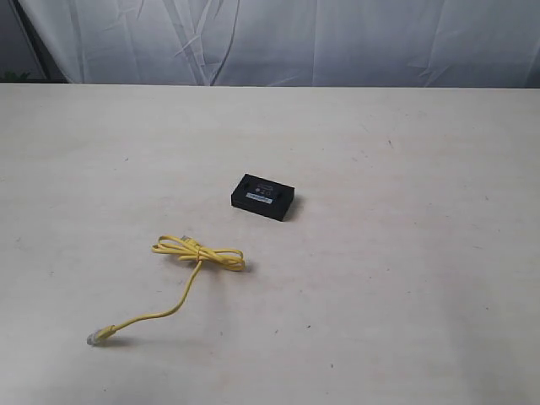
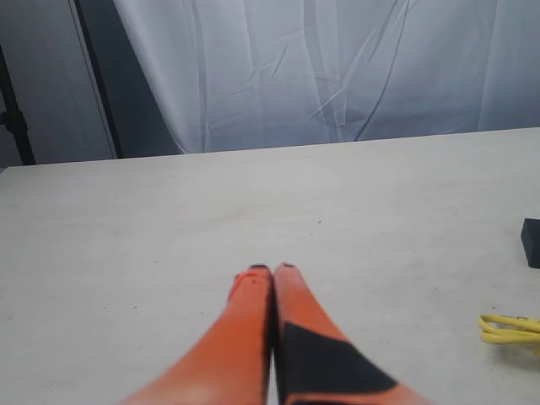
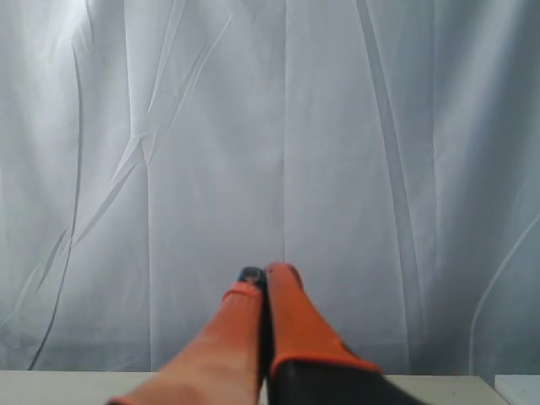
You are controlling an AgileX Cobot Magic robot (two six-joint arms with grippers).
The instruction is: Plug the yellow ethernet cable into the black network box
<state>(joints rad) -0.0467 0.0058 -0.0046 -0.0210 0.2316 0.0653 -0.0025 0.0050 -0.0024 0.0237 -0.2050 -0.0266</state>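
Left gripper (image 2: 272,268): orange fingers with black pads, pressed together with no gap at the tips, holding nothing. It is held low and angled forward over the worktop (image 1: 405,295), clear of both items. Right gripper (image 3: 266,274): same construction, fingers likewise closed tight and empty. It is raised and points level at the backdrop (image 1: 295,38), with only a strip of worktop showing beneath it. Neither arm appears in the exterior view. Box (image 1: 263,197): flat, rectangular, matte black plastic with a small pale label on top, lying flat near the middle of the worktop. Cable (image 1: 190,261): thin bright-yellow cord, unconnected, lying nearer the camera and to the left of the box, apart from it. Part is gathered in flat loops; a single strand curves away to a small clear plug (image 1: 95,337) at the near left. Worktop is pale, matte and faintly speckled; backdrop is creased white sheeting.
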